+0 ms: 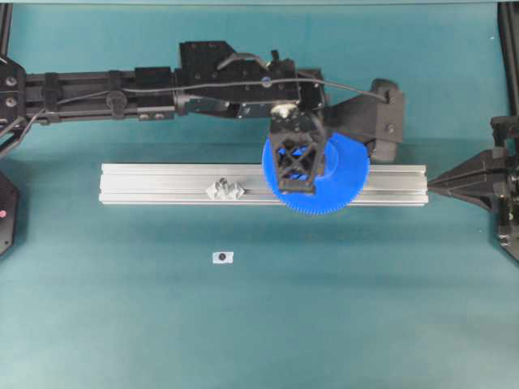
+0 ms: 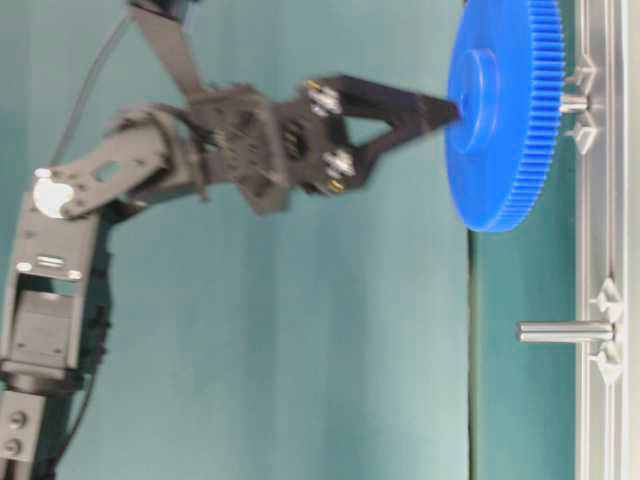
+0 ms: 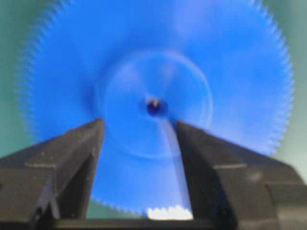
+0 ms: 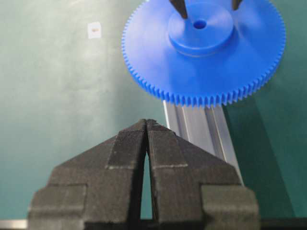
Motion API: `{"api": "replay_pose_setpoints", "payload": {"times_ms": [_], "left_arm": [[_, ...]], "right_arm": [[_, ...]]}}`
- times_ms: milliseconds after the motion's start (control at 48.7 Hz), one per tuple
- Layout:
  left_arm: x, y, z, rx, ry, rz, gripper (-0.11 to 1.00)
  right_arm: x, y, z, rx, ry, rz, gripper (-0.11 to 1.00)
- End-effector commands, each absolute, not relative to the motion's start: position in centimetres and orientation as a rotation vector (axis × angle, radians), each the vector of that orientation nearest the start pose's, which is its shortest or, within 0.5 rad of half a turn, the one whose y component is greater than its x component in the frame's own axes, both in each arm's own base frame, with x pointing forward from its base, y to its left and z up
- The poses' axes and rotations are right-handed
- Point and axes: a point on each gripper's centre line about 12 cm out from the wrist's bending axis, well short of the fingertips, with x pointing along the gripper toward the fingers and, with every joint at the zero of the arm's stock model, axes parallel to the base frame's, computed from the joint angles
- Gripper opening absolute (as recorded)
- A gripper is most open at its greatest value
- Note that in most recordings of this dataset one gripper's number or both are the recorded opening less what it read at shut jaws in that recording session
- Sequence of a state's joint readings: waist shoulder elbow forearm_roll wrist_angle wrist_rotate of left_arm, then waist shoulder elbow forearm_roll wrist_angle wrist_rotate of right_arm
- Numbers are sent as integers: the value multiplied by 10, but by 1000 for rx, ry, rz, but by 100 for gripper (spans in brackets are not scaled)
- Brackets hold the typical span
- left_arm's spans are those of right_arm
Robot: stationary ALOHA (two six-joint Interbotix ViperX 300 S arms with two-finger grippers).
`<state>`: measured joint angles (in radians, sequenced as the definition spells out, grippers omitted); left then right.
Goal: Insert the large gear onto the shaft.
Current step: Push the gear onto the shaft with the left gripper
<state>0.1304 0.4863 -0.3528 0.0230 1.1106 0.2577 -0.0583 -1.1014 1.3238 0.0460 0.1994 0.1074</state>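
Teal bench, aluminium rail lying across it, blue gear seated on pin at rail's three o'clock end, left claw parted around hub without gripping, right claw closed, empty, spare pin at rail's nine o'clock side

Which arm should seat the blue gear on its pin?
Left. The left gripper straddles the raised hub of the large bright blue toothed plastic gear, already over the short silvery shaft. The right gripper sits shut, back at the rail's end.
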Motion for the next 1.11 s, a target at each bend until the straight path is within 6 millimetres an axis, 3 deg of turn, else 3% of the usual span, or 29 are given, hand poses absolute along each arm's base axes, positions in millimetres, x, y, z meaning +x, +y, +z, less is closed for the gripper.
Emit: {"api": "replay_pose_setpoints", "payload": {"times_ms": [0,349,677,1088], "left_arm": [[517,68,227,174,1229,-34,57],[526,67,234,183,1148,-25,55],[540,53,226,200,1145,-50,55],[524,72,262,178,1093,-4,55]], "right_arm": [[161,-10,205,175,402,-92,10],[161,-12,205,177,401,-103,10],[161,-15,205,180,396,-121,10],[160,-15,205,181,396,-121,10]]}}
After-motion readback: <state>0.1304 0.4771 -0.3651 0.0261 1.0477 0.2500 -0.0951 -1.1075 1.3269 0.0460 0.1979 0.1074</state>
